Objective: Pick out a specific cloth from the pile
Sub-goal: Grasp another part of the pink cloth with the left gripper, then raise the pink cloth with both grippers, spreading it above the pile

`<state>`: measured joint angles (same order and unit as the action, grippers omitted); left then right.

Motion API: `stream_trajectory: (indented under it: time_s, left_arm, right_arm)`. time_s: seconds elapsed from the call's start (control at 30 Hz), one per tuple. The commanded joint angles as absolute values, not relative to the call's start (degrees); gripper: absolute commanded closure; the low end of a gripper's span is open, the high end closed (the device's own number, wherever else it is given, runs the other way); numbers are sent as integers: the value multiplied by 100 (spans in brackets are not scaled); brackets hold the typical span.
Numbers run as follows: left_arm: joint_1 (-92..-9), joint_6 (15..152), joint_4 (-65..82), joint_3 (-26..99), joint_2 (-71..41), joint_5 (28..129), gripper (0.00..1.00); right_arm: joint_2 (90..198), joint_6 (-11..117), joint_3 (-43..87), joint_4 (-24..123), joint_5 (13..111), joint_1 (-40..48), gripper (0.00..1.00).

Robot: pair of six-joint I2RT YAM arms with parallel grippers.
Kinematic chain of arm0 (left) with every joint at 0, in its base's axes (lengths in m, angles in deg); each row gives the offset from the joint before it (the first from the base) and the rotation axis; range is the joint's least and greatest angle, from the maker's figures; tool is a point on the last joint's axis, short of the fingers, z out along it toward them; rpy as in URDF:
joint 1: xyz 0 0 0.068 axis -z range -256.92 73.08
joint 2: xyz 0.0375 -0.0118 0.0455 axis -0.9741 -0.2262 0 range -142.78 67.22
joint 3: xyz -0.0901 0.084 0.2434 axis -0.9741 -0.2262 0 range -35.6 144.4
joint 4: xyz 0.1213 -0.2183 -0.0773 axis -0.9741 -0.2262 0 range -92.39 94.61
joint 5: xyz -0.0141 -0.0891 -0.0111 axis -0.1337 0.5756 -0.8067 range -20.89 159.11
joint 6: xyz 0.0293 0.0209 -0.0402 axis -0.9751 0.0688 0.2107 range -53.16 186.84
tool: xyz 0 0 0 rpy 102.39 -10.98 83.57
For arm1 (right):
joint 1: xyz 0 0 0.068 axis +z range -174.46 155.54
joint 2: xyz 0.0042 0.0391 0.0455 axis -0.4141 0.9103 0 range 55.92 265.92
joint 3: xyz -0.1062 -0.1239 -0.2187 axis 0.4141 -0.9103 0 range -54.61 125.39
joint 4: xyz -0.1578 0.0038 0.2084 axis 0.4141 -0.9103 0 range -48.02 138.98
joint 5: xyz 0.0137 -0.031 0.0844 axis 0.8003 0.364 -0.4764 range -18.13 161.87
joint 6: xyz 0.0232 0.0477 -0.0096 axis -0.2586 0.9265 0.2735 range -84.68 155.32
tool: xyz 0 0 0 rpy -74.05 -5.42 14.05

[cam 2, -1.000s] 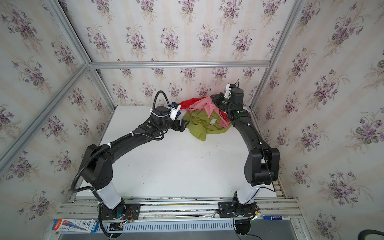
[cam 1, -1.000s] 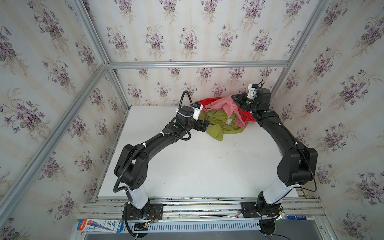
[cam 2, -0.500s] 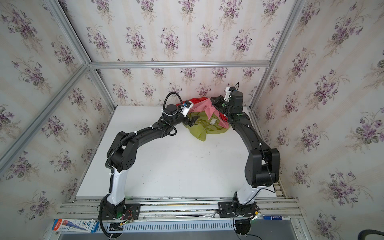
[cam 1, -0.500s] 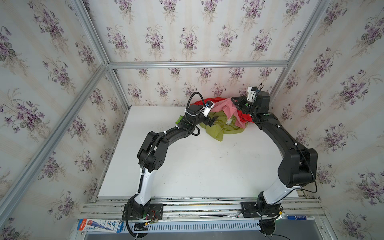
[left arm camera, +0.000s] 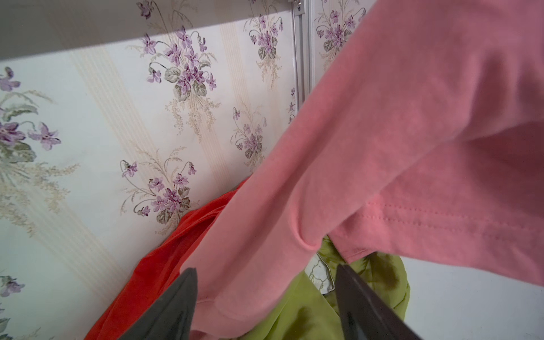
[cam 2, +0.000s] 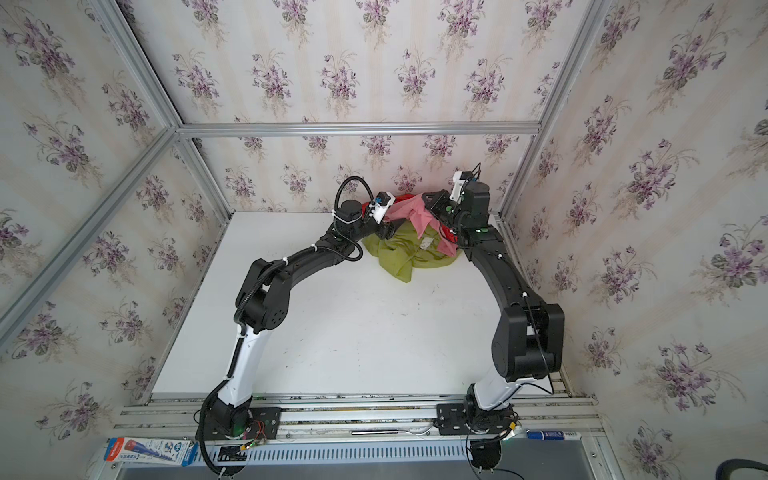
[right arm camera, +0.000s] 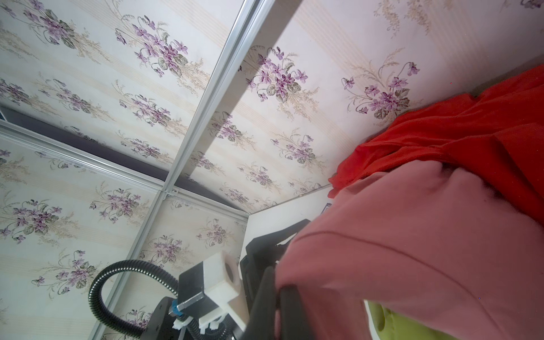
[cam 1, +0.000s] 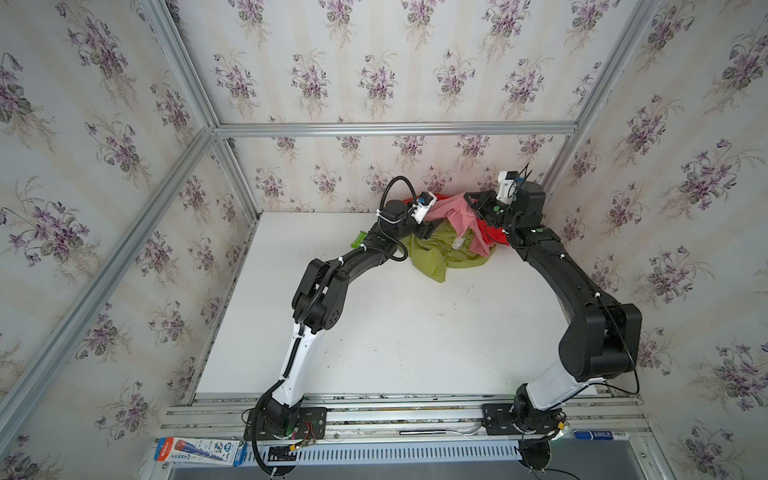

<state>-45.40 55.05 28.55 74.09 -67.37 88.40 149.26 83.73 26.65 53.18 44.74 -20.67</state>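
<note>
With the right pincer (right arm camera: 278, 297) pinching the salmon-pink cloth (left arm camera: 382, 132) aloft, the spread left pincer (left arm camera: 265, 269) should clamp only its pink fold, avoiding the red cloth (left arm camera: 176, 250) and olive-green cloth (left arm camera: 306, 318).

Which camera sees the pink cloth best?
The left wrist view: the pink cloth fills much of its right side, with stitching and folds sharp. The right wrist view shows only a bunched part. Both top views show it whole but small and far away.
</note>
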Motion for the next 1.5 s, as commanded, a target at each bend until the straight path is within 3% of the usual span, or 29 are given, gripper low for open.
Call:
stream_trajectory:
  time_s: [0.0,0.43,0.7,1.0,1.47]
  left_arm:
    - [-4546,5534,2816,7606,-6858,9012,33]
    - [-4563,5650,2807,7893,-7086,8937,76]
    - [-4563,5609,2813,7857,-6962,8834,92]
    - [-4561,5591,2908,7857,-6606,8832,99]
    - [-4555,5715,3101,7925,-6106,8744,100]
  right_arm:
    - [14840,8384,2687,5694,4384,-2073,100]
    - [14785,8324,2704,5671,4414,-2075,100]
    - [14776,8314,2757,5691,4462,-2073,100]
    - [14766,8322,2873,5691,4479,-2074,100]
    - [14672,8103,3159,5735,4716,-2072,100]
